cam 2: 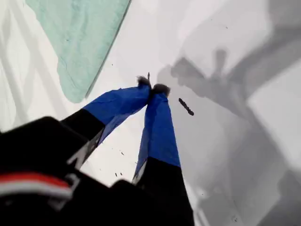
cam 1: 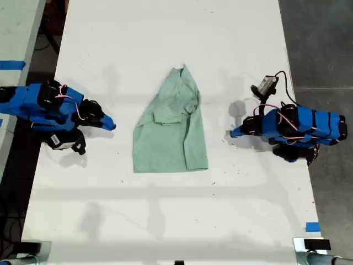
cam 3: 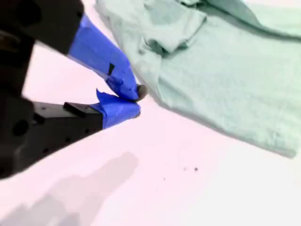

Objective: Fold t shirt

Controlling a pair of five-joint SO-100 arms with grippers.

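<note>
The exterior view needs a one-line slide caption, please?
Partly folded mint t shirt lies on a white table between two blue arms.

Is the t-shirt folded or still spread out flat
Partly folded. The t shirt lies on the table with one side doubled over lengthwise, a sleeve showing on top, narrowing toward one end. Neither gripper holds it.

White table (cam 1: 165, 33); perhaps grey concrete floor (cam 1: 320, 44).
</note>
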